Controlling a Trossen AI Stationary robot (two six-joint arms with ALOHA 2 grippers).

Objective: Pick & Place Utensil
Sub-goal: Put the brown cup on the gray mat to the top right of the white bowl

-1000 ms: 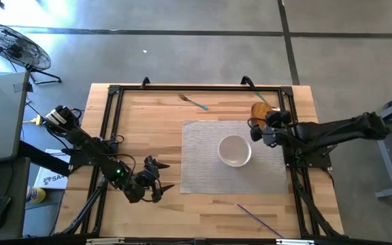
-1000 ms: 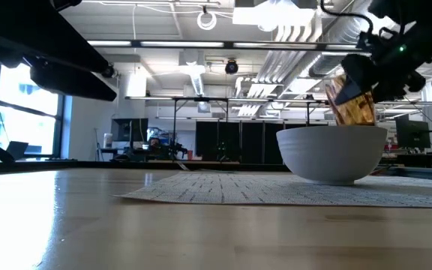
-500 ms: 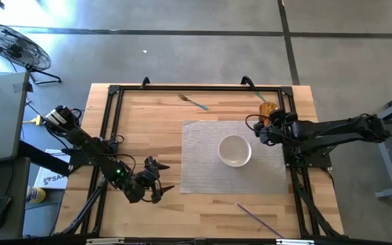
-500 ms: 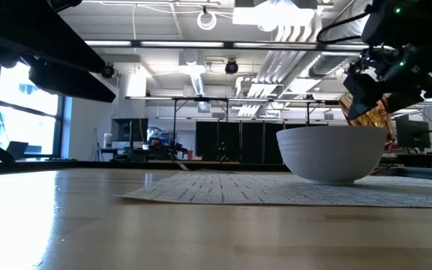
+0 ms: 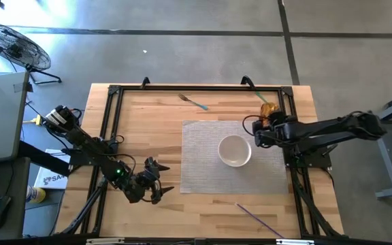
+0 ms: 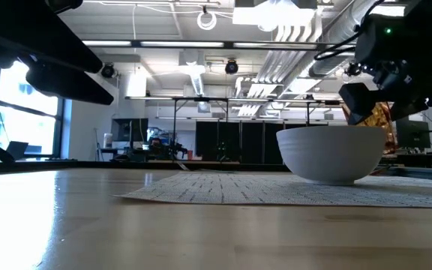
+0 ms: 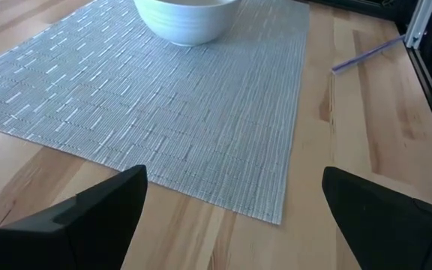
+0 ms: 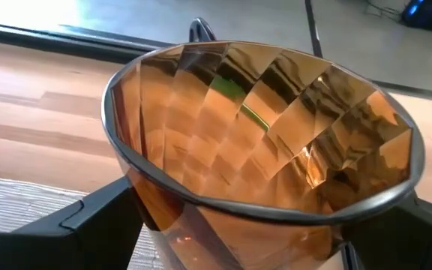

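Note:
My right gripper [image 5: 268,117] is shut on an amber faceted glass [image 5: 269,108], just far-right of the white bowl [image 5: 235,150] on the grey placemat [image 5: 203,160]. In the low view the glass [image 6: 379,120] shows behind the bowl [image 6: 331,154], its base hidden. The right wrist view looks into the glass's mouth [image 8: 261,135]. A fork [image 5: 192,102] lies flat near the far edge. A thin purple utensil [image 5: 254,216] lies near the near edge. My left gripper [image 5: 160,178] waits open, left of the mat's near corner. My right gripper pinches the amber glass by its upper wall, one finger [image 8: 81,221] on each side. The fingers point toward the table's far edge, and the glass has its mouth toward the wrist. The bowl hides whether its base touches the table.
A black frame [image 5: 114,90] runs along the table's far, left and right sides, close beside the glass. The left wrist view shows the mat [image 7: 163,112], the bowl [image 7: 186,19] and the purple utensil [image 7: 366,54] ahead. Bare wood lies left of the mat.
My right gripper has carried the amber glass down and a little toward the table's right edge, from above the bowl's rim to behind the bowl. The glass has stayed in the shut fingers.

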